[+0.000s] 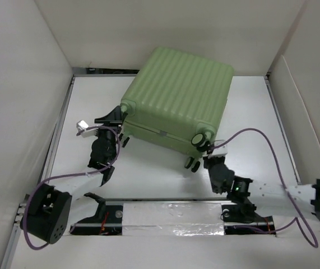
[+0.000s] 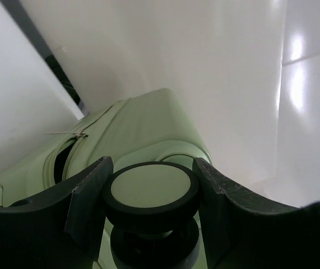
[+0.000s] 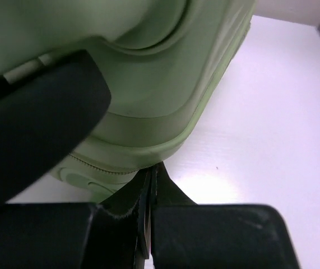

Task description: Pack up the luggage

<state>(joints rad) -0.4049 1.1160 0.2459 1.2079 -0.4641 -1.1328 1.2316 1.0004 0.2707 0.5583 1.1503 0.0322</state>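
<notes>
1. Nearest to the arm bases, toward 6 o'clock in the top view, is the white table (image 1: 148,182) on which everything rests.
2. The right gripper (image 3: 150,175) is at the 5 o'clock corner of the luggage (image 1: 176,95). Its fingers are clenched together, and the tips touch the lower edge of the shell, just beside the zip seam (image 3: 101,168). Whether something thin is pinched between them, I cannot tell. The dark blurred shape (image 3: 36,123) at its 10 o'clock is probably a wheel of this corner.
3. The left gripper (image 2: 151,163) is at the 8 o'clock corner. It is grasping a wheel (image 2: 151,190), with one finger on each side of the black ring, and both seem to touch it.
4. Beyond this wheel, at 11 o'clock in the left wrist view, a zip pull (image 2: 81,134) lies on the seam. Below it the seam looks a little open.
5. The luggage lies flat in the middle of the table, reaching toward 12 o'clock, with the lid down and the wheels pointing to 6 o'clock. Its far corner is near the back walls (image 1: 165,28).
6. I judge that the closing step is in hand: the left arm steadies the case and the right arm works at the zip. The next move calls for a firm hold on the wheel, so that the case does not slide, and for the right tips to catch a pull and draw it along the seam. The rounded corner is where it may stick.
</notes>
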